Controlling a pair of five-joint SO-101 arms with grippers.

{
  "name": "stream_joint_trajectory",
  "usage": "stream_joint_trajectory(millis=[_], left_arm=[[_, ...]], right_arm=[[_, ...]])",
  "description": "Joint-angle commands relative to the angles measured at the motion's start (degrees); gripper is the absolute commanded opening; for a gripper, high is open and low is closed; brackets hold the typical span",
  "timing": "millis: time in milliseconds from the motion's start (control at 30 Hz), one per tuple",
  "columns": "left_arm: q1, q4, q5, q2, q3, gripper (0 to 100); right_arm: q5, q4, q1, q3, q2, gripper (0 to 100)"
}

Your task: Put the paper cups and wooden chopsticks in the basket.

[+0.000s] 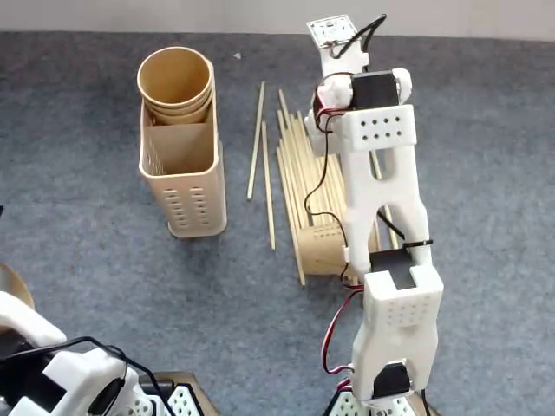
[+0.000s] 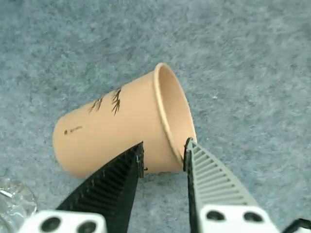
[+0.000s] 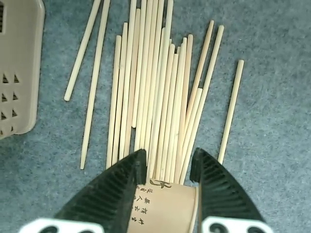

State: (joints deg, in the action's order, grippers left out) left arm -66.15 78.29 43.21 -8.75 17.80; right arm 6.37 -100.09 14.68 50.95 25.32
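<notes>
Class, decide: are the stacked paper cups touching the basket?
Touching. The high view shows the stacked paper cups seated inside the basket, in its end compartment, against its walls.

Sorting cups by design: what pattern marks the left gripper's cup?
Dark leaf-like sprigs on tan cup, best in left wrist view.

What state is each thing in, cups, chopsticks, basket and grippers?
Basket: upright, cups in one compartment.
Stacked cups: nested, upright in basket.
Loose cup: on its side on the carpet.
Chopsticks: flat on the carpet, outside the basket.
Left gripper: open, at the loose cup's rim.
Right gripper: at a printed cup; grip unclear.
</notes>
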Motion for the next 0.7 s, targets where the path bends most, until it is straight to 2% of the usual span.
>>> stream_joint_trajectory(millis=[0,100,233,400,667], left_arm=[[-2.42,-1.14,2.02,-0.84,-0.22,15],[-3.91,-1.49,2.73,-0.84,-0.31,15],[-6.37,-6.07,2.81,-0.84,-0.31,15],[-8.13,-7.82,6.42,-0.84,2.59,15],[-10.59,-25.23,6.68,-1.45,17.71,15]], right_arm=[[-0.44,-0.75,0.57,0.13,-2.33,16.7],[-0.53,-0.75,0.57,0.13,-2.33,16.7],[-0.44,-0.75,0.48,0.04,-2.33,16.7],[-0.44,-0.75,0.48,0.04,-2.33,16.7],[-0.35,-0.48,0.57,-2.68,-2.42,16.7]])
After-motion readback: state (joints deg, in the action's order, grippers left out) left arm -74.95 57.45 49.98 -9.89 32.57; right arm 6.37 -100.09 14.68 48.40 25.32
